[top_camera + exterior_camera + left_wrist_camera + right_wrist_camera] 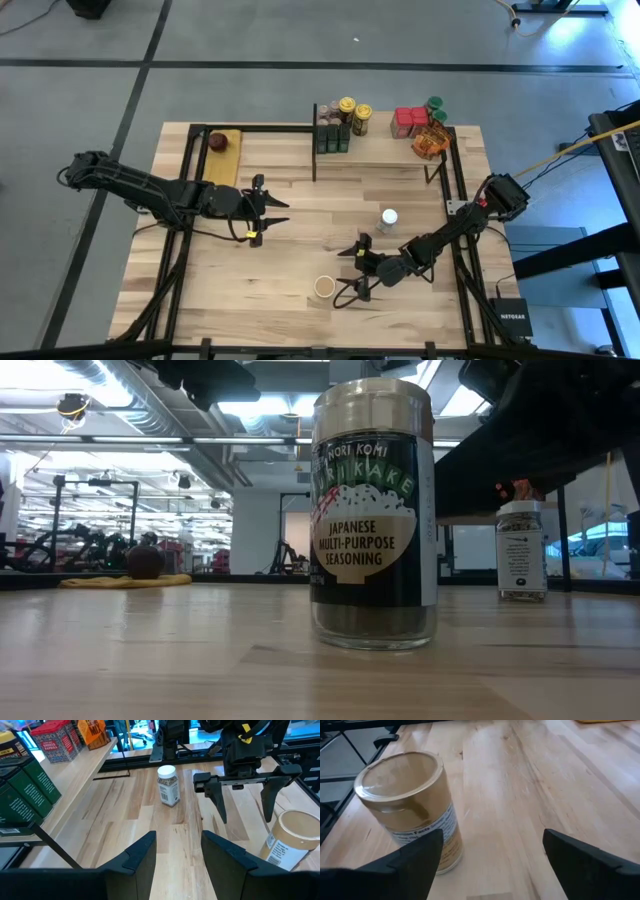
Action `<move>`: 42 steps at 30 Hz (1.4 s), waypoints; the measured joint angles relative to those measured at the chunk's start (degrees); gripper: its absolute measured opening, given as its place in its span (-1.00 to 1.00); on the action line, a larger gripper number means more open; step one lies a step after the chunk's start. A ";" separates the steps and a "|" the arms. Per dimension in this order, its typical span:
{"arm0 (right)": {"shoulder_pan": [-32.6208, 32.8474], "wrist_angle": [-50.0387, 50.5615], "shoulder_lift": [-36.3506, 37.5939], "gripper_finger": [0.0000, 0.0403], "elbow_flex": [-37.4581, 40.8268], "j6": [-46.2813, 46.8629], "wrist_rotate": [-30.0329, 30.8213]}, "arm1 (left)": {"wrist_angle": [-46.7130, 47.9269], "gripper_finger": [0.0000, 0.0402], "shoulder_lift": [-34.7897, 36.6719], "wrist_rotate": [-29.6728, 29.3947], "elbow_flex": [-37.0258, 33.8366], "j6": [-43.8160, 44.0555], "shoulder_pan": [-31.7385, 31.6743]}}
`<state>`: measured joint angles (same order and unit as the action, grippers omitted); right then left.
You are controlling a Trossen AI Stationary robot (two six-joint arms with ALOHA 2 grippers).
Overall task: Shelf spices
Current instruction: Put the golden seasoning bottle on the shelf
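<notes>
1. Since most of the spices already sit on the shelf [385, 148], I'd call this mostly done: dark tins [333, 135], yellow-lid jars [354, 112], red boxes [408, 122], a green-lid jar [434, 104] and an orange packet [431, 143] are all up there.
2. Left gripper [266, 209] hovers over bare tabletop [300, 250] left of centre, jaws spread, holding nothing.
3. Two jars are left on the table: a tan-lid jar [325, 287] near the front edge and a white-lid jar [388, 219] further back. Both stand upright, long axis vertical, lids up.
4. Right gripper [357, 268] is just beside the tan-lid jar, jaws wide apart and not yet around it. My guess is that jar goes next.
</notes>
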<state>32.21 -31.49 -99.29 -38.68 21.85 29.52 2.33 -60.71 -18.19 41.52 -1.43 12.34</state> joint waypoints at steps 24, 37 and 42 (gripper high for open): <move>0.00 0.34 0.02 0.92 0.00 0.37 -2.91 | 0.01 -0.25 0.00 0.00 0.00 -0.04 0.00; 0.02 -2.27 0.02 0.95 -0.02 0.42 -5.12 | -1.42 -0.25 0.01 0.00 0.00 -0.04 0.00; 0.02 -2.45 0.02 0.95 -0.02 0.42 -5.12 | -1.49 -0.25 0.00 0.00 0.00 -0.04 0.00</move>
<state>32.23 -33.93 -99.26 -38.70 22.26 24.40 0.84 -60.71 -18.20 41.52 -1.48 12.34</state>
